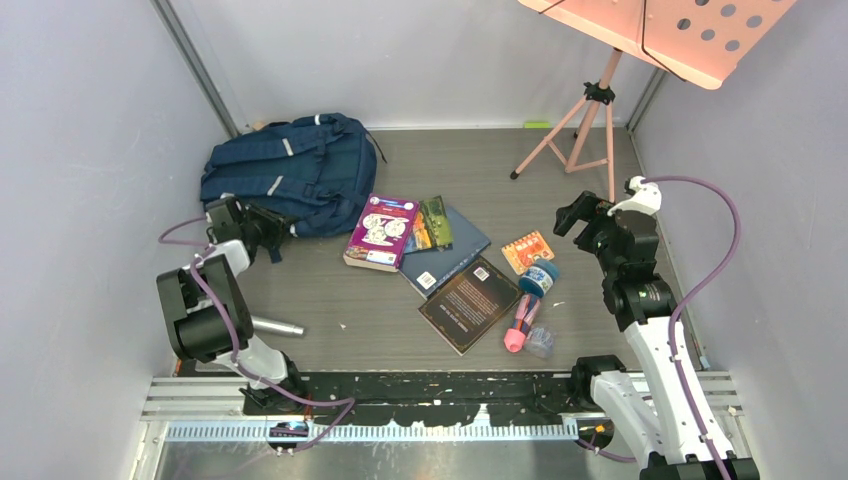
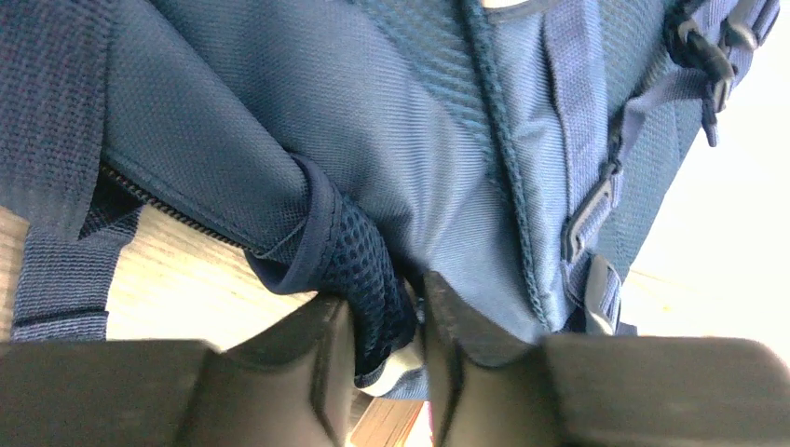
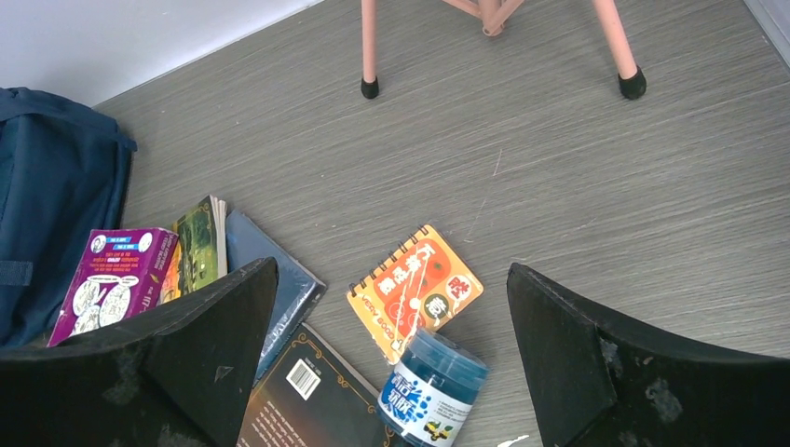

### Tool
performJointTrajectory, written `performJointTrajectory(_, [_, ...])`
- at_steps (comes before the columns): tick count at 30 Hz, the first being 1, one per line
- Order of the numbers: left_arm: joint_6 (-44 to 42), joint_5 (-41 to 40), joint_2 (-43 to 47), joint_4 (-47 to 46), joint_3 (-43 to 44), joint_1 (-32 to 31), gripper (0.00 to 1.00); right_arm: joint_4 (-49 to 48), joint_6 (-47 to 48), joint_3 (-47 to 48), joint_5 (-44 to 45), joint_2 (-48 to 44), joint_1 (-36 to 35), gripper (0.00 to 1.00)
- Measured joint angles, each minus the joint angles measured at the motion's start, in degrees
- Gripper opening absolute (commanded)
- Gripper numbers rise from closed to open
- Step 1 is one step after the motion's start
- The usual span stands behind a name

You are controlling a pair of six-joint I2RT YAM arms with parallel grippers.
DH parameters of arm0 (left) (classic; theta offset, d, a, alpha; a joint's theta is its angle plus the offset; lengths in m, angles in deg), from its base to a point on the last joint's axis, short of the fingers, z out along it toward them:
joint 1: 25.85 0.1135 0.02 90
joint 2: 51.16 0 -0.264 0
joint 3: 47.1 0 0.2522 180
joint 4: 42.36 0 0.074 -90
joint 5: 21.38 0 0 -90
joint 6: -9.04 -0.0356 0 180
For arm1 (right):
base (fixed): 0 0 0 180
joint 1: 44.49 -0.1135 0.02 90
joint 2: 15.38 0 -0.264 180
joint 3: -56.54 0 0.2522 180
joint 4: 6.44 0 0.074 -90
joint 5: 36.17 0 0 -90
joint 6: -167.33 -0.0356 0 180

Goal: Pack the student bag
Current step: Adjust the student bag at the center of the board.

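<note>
1 mesh fold (image 2: 368,270) of the student bag (image 1: 290,170) is clamped in the left claw (image 2: 389,345), likely for opening it. The right claw (image 3: 391,268) is held wide apart near the books (image 1: 440,265), presumably ready for picking.

A robotics lab test cell is shown, not a lived-in room. A grey wood-grain table (image 1: 350,320) is closed in by plain pale walls (image 1: 90,130), joined at a metal corner post (image 1: 195,65). With the student bag (image 1: 285,175) taken as landmark, the walls are met just behind it and to its left. Well in front of it, at the near edge, a slotted aluminium rail (image 1: 450,432) is bolted. The left arm (image 1: 200,315) and right arm (image 1: 640,295) are mounted there, trailed by purple cables (image 1: 738,225). Far to its right a pink music stand (image 1: 660,25) is set up. Just beside it, books (image 1: 380,230) are laid out.
</note>
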Motion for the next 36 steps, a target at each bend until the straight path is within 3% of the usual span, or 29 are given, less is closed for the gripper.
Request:
performJointTrajectory(3, [0.2,0.8,0.6,0.0,0.3,0.0,0.17,0.0,0.1,0.0,-0.4,0.0,0.0,0.97])
performJointTrajectory(7, [1.0,1.4,4.6,1.2,2.1,0.0,0.0,0.0,0.4,0.0,-1.4,0.2,0.0,0.96])
performJointTrajectory(12, [2.9,4.7,8.5,1.2,8.5,-0.2,0.0,0.0,0.4,0.3,-3.1,3.3,0.0,0.99])
performJointTrajectory(19, [2.0,6.9,15.3,1.5,8.3,-4.2,0.0,2.5,-1.3,6.7,-8.8,11.5,0.0,0.99])
performJointTrajectory(25, [-1.0,6.9,18.8,4.7,8.3,-8.4,0.0,2.4,-8.1,11.7,-13.1,16.0,-1.9,0.99])
performJointTrajectory(30, [-3.2,8.0,19.3,6.6,8.6,-11.6,0.0,-1.1,-14.5,11.7,-11.4,20.7,-10.3,0.99])
performJointTrajectory(36, [-6.8,9.2,18.6,11.1,11.0,-14.4,0.0,-8.4,-11.6,12.4,-9.9,29.3,-27.7,0.99])
